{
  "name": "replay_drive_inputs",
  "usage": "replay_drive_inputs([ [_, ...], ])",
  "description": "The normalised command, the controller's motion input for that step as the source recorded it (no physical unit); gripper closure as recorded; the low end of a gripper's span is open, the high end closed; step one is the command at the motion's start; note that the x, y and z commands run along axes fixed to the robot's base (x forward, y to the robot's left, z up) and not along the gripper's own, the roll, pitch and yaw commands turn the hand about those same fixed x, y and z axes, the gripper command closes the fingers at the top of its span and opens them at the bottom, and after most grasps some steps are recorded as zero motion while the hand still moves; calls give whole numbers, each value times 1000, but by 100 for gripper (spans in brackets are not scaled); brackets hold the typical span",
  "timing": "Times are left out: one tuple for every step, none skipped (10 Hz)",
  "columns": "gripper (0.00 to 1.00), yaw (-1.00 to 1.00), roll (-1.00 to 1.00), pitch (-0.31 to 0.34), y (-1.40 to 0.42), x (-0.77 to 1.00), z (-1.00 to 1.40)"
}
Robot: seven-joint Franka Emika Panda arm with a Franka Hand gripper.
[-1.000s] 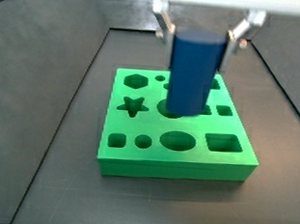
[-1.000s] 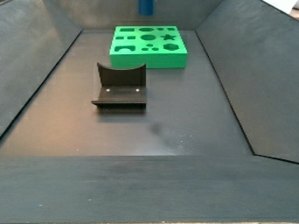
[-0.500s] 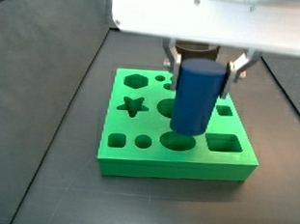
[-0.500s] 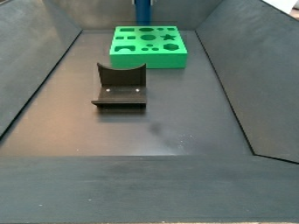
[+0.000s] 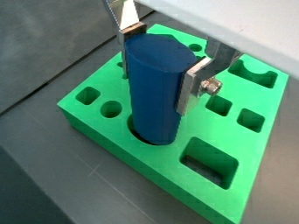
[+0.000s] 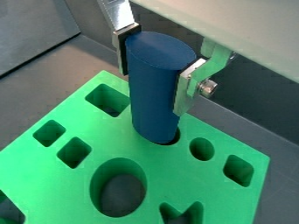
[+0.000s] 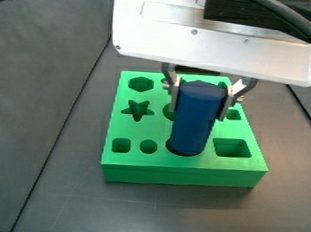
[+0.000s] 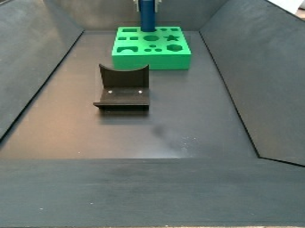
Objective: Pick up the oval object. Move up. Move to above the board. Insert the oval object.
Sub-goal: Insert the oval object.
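The oval object (image 5: 152, 87) is a blue upright peg held between my gripper's silver fingers. My gripper (image 5: 160, 61) is shut on it directly over the board (image 5: 111, 87), a thick green slab with shaped cutouts. The peg's lower end stands in the oval cutout in both wrist views; it also shows in a wrist view (image 6: 152, 83). In a side view the gripper (image 7: 200, 94) holds the peg (image 7: 191, 119) with its base in the hole near the board's (image 7: 129, 151) front row. In a side view the peg (image 8: 148, 15) rises from the board (image 8: 152, 55) at the far end.
The fixture (image 8: 120, 89), a dark bracket on a base plate, stands on the dark floor in front of the board. Sloped dark walls (image 8: 36, 62) enclose the floor on both sides. Star (image 7: 139, 111) and hexagon (image 7: 143, 84) cutouts lie beside the peg.
My gripper has come down with the peg. The peg went from hanging above the board to having its lower end inside the oval cutout.
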Motion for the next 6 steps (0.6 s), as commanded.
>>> replay_drive_inputs([
  [100, 106, 0, -1, -26, -169, -363],
  [100, 80, 0, 0, -14, -189, -366],
  [100, 0, 0, 0, -9, -151, -374],
  [100, 0, 0, 0, -17, -123, -411],
  [100, 0, 0, 13, -51, 0, -517],
  [100, 0, 37, 16, -114, 0, -666],
])
